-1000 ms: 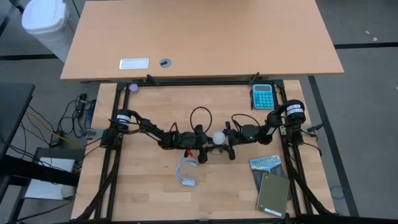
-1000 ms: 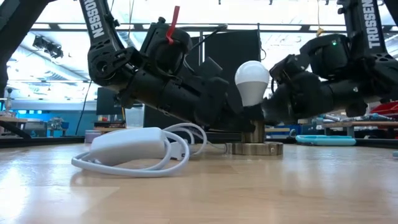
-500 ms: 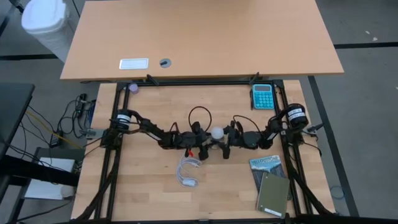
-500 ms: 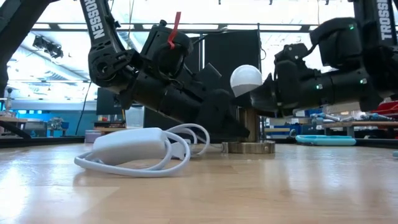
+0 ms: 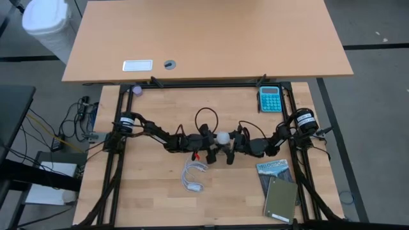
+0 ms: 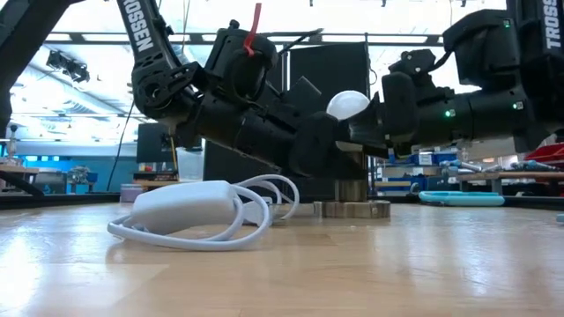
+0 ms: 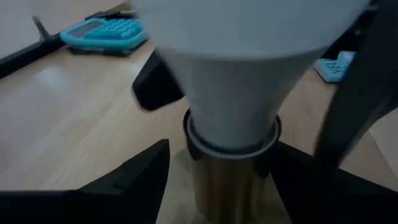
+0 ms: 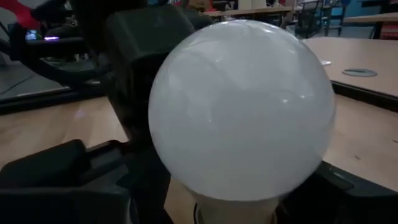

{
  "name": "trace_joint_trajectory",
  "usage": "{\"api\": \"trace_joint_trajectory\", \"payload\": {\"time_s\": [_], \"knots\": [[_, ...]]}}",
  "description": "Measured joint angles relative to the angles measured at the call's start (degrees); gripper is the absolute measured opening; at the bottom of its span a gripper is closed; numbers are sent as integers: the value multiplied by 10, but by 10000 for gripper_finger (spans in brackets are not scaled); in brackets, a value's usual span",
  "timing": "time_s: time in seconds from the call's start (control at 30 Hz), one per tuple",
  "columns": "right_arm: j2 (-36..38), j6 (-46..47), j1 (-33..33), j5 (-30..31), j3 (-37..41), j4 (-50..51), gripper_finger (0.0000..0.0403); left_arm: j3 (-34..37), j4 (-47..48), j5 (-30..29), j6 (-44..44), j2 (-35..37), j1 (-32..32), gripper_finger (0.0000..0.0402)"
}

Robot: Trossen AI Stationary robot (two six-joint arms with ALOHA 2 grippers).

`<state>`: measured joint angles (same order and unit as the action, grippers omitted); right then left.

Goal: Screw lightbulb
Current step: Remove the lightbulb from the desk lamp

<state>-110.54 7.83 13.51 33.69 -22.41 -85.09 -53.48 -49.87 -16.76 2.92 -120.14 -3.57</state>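
The white lightbulb [image 5: 222, 137] stands with its neck in the metal stem of the socket [image 6: 352, 187]. The socket's round base [image 6: 352, 209] rests on the wooden table. My left gripper [image 5: 209, 145] comes from the table's left, low at the stem [image 7: 230, 180]. My right gripper [image 5: 232, 145] comes from the table's right, its fingers on either side of the globe [image 8: 242, 106]. In the low view both grippers hide most of the bulb [image 6: 348, 104]. My left gripper has the socket's metal stem [image 7: 205, 186] between its two fingers, just under the bulb's neck. The fingers [image 7: 140, 177] come level from the table's left. The socket stands upright with its base on the table. My right gripper has the bulb between its two open fingers [image 8: 62, 171], low on the globe [image 8: 186, 180] near the neck. It comes level from the table's right. The bulb stands in the socket, globe up.
The socket's white cord and switch box [image 5: 193, 176] lie coiled near the front of the grippers. A black cable loop [image 5: 204, 118] rises behind them. A blue calculator [image 5: 270, 99] is at the far right, and two books [image 5: 278, 188] are at the near right.
My right gripper has risen a little, turning about its wrist as it went. The bulb and the socket base have shifted a little toward the left gripper.
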Motion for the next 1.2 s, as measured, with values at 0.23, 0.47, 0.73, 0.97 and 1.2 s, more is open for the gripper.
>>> {"api": "trace_joint_trajectory", "payload": {"time_s": [0.23, 0.47, 0.73, 0.97, 1.2], "knots": [[0, 12, -4, 0, 0, 11, 263, -4, 17, -1, -12, 1, 1, 262], [0, 25, -1, 0, 0, 11, 263, -4, 32, -18, -9, 1, 1, 229], [12, 11, 41, 92, 12, 14, 263, -5, 60, -21, 18, 3, 2, 206], [15, 25, 73, 166, -11, 62, 263, -5, 61, -22, 21, 3, 2, 203], [15, 24, 57, 178, -38, 124, 263, -5, 63, -22, 33, 3, 2, 203]]}}
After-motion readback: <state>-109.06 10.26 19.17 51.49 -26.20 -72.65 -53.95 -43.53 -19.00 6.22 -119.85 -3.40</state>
